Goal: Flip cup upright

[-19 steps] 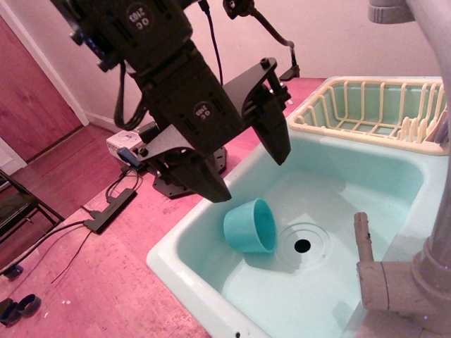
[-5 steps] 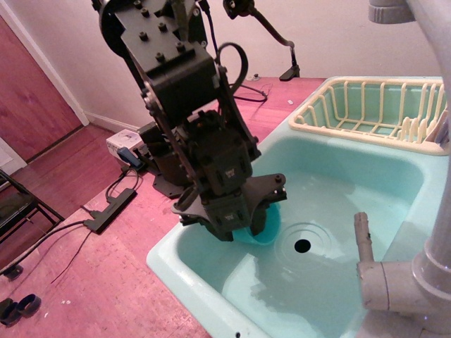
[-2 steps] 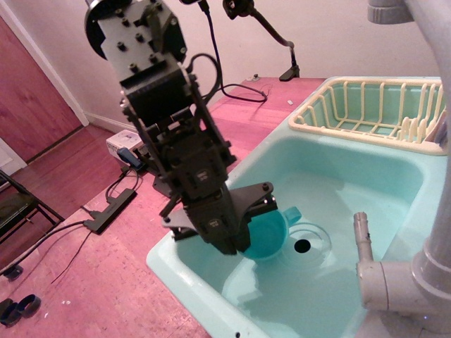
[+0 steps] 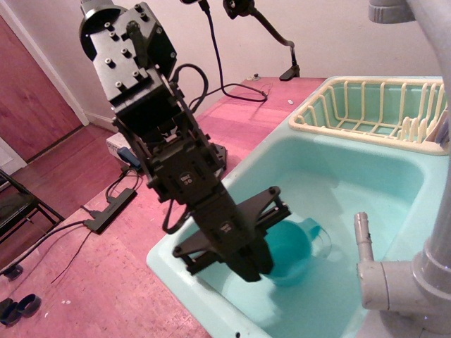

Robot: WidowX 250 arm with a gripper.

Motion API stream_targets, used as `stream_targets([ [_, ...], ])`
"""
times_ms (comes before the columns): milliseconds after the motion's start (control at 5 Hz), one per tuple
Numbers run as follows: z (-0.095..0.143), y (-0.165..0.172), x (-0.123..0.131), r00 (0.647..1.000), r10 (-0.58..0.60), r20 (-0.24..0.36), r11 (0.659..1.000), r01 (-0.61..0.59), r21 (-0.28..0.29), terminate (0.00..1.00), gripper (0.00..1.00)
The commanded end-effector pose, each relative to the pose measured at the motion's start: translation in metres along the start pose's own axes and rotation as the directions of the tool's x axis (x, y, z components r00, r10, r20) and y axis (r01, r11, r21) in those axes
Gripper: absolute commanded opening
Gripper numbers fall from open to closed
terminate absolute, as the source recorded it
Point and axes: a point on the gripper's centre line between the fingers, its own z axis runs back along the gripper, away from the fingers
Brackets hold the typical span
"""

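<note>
My black robot gripper [image 4: 262, 262] is down inside the pale aqua plastic sink basin [image 4: 366, 176], its fingers closed on the small teal plastic cup [image 4: 290, 248]. I hold the cup by its near side, so the black fingers hide that part of it. The cup sits near the middle of the basin floor, over the spot where the ringed drain lies, and its open mouth faces up and toward me, so I look into its darker teal inside. The handle of the cup sticks out on the side away from the gripper. I cannot tell whether the cup's base rests on the basin floor or hangs just above it.

At the basin's far right corner stands the cream plastic dish rack [image 4: 366, 109]. The grey faucet pipe [image 4: 394, 278] rises at the basin's right edge, well apart from the cup.
</note>
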Motion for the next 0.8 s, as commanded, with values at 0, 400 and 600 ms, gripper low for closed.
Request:
stream_targets([
  [0,0.018,0.03,0.038,0.991,0.039,0.13,0.997,-0.047,0.058,0.0,1.0],
  [400,0.056,0.043,0.032,0.999,-0.003,-0.041,0.999,0.005,0.045,0.0,1.0],
  [600,0.084,0.047,0.03,0.988,-0.042,-0.147,0.998,0.047,0.032,1.0,1.0],
])
